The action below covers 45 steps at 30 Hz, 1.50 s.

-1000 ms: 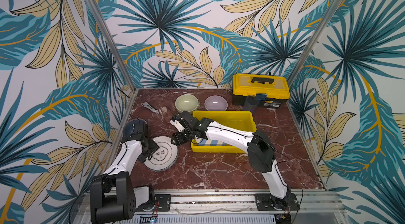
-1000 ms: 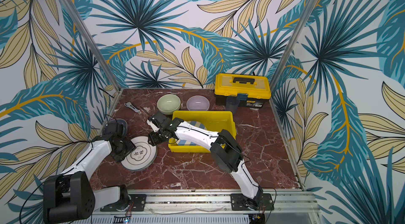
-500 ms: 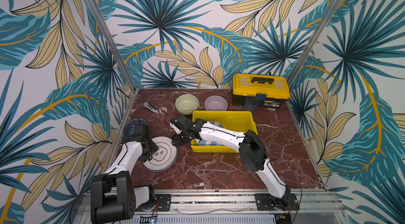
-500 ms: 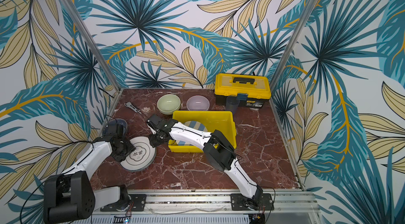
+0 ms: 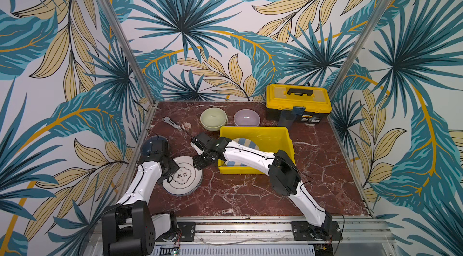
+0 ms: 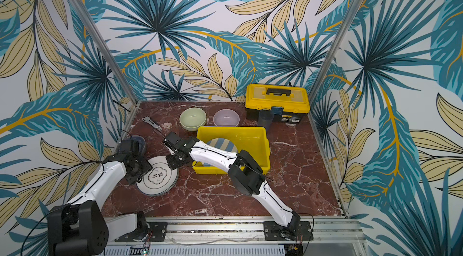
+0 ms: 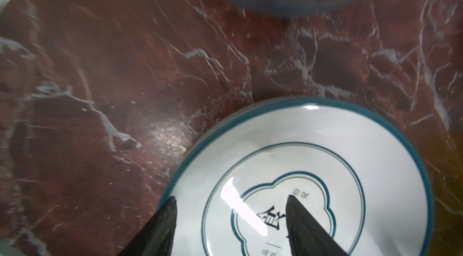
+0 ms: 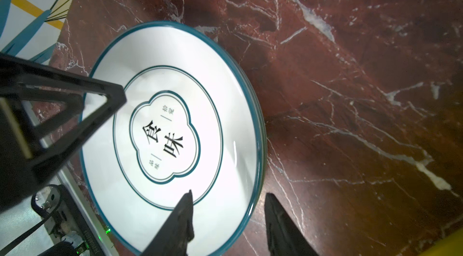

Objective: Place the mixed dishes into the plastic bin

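Top views evenly bright; left wrist view blurred, perhaps by motion

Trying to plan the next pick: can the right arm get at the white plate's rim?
Probably yes: the right gripper has open jaws either side of the white plate's rim; the left gripper sits opposite.

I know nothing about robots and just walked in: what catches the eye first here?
The left gripper and right gripper are both open over one white plate with a dark emblem, at the front left of the table. Just right of it, a bright yellow bin holds a striped plate.
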Available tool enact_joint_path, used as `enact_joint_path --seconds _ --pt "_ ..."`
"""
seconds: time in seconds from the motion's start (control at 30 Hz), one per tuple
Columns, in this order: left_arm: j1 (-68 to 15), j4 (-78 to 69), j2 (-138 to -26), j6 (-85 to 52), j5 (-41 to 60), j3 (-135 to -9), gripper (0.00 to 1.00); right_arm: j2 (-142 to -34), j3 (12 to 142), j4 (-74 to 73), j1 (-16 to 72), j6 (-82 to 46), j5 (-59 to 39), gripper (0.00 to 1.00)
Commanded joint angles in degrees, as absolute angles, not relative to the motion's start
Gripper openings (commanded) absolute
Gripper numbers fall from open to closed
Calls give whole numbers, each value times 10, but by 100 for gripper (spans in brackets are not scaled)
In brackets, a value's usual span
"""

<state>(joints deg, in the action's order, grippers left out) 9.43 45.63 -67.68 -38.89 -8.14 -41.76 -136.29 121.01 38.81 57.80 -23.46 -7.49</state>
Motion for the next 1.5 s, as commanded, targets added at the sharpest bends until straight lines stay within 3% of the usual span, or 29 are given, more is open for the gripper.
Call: enact_joint_path --seconds 0.0,0.33,0.77,1.47 --pt "101 480 -663 -404 -166 -432 74 -1383 1233 419 582 -224 -57 49" --pt "106 438 -745 -416 -106 -411 72 -1409 1288 466 583 -203 -24 53" --pt "107 395 -757 -393 -47 -396 55 -1475 1360 512 584 -208 -16 53" --pt "107 363 -781 -388 -20 -376 52 -1438 1361 547 584 -184 58 53"
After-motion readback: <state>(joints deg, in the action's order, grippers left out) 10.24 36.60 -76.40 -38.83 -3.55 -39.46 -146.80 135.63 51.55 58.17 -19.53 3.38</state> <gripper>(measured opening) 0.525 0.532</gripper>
